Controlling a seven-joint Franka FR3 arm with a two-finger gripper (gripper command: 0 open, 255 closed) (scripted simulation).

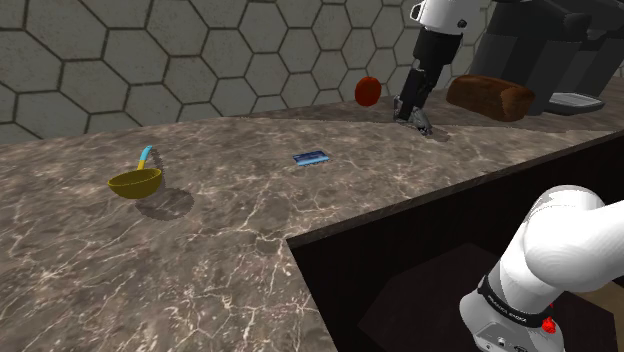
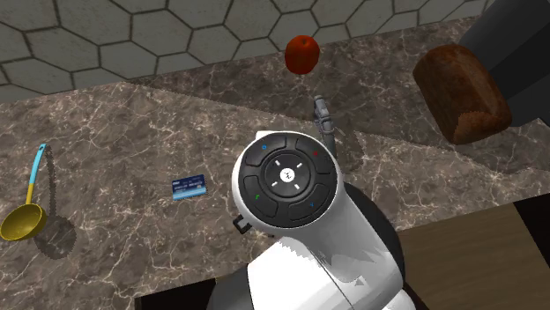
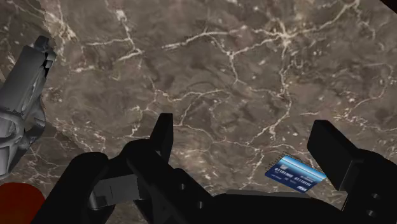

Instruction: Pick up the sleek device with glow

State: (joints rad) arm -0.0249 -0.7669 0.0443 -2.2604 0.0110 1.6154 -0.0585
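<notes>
**Item 1, gripper point(image 3: 245, 130).** In your wrist view the two black fingers stand well apart. Between them the blue card shows on the countertop and nothing is clasped.

**Item 2, grey device point(image 2: 323, 114).** This is your target: a slim, plain grey thing lying on the countertop toward the wall. In the second exterior view it sits just below the red fruit, with the loaf off to its right. In the shoulder view you find it close under the end of the arm. In the wrist view it lies to one side, outside the gap between the fingers, and they do not touch it. No glow can be made out on it.

**Item 3, red fruit point(image 1: 367, 90).** Round, near the wall and just beside the device.

**Item 4, loaf point(image 1: 490, 97).** Brown, to the shoulder view's right of the device, in front of a dark appliance point(image 1: 560, 50).

**Item 5, blue card point(image 1: 311, 156).** Flat on the countertop, apart from the device. In the wrist view you see it near one finger.

**Item 6, ladle point(image 1: 135, 182).** Yellow bowl and blue handle, far toward the shoulder view's left.

**Item 7, countertop point(image 1: 230, 230).** Brown veined stone, backed by a hexagon-tiled wall point(image 1: 150, 50).
</notes>
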